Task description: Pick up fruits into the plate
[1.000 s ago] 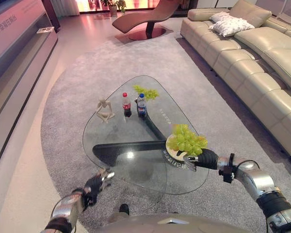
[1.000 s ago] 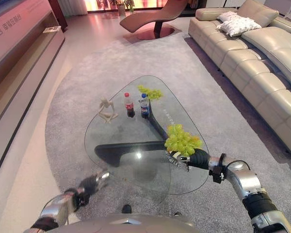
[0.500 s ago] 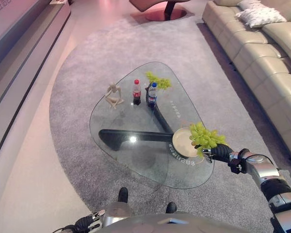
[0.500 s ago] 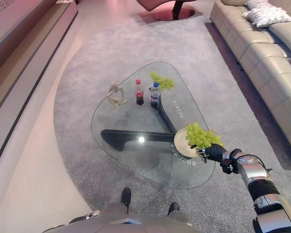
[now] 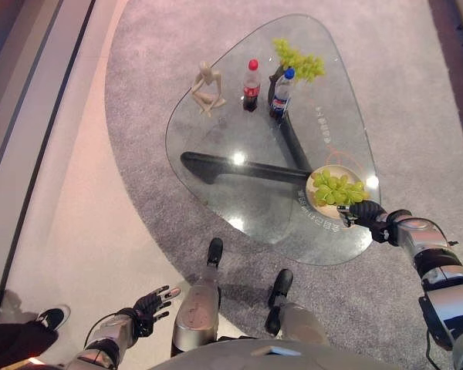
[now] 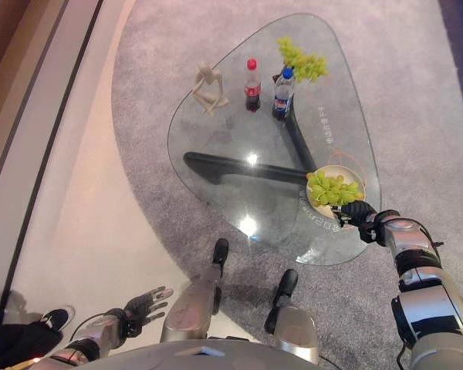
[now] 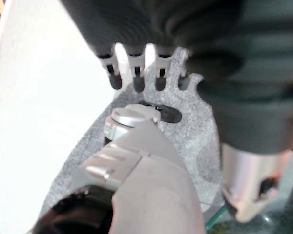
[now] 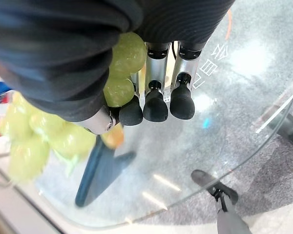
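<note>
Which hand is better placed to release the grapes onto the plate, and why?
The right hand: it grips the grapes over the plate. The left hand hangs open, off the table.

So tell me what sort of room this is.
Most likely a living room or lounge: a low glass coffee table on a grey rug, with a small figurine and two drink bottles on it.

Two bottles (image 5: 251,75) and figurine (image 5: 207,87) on table (image 5: 239,123).
</note>
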